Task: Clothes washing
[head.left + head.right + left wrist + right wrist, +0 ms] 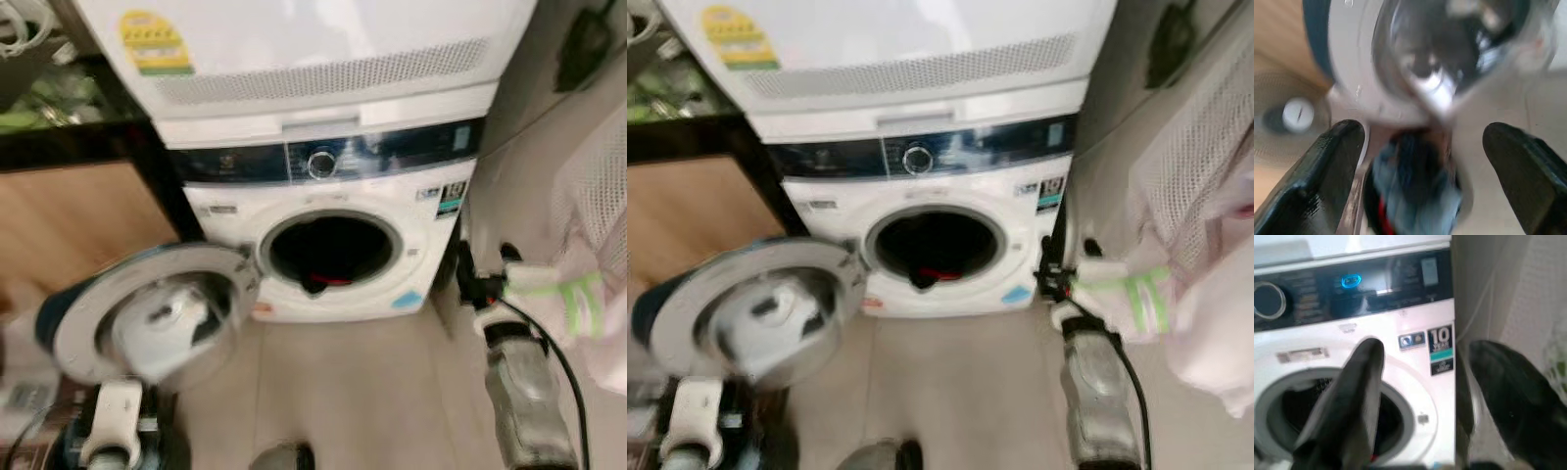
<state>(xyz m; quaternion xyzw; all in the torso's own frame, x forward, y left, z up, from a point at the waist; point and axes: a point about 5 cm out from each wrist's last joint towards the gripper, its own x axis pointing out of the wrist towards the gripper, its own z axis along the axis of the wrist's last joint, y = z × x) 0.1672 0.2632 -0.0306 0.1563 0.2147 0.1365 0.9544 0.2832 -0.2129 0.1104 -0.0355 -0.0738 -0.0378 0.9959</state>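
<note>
A white front-loading washer [333, 196] stands ahead with its round door [147, 313] swung open to the left. Dark clothes and a red garment [328, 282] lie inside the drum [328, 250]. My right gripper [487, 264] hovers by the washer's right edge. In the right wrist view it [1427, 352] is open and empty, facing the control panel [1352, 289]. My left gripper [1425, 171] is open below the door glass. It hangs over a dark container of blue and red clothes [1410, 196]. The left arm [113, 426] is at the lower left.
A dryer [294, 49] is stacked on the washer. A wooden cabinet [69, 215] stands on the left. On the right hang a white mesh bag [588, 196] and a white-and-green cloth [568, 294], close to my right arm. Beige floor tiles [362, 392] lie before the washer.
</note>
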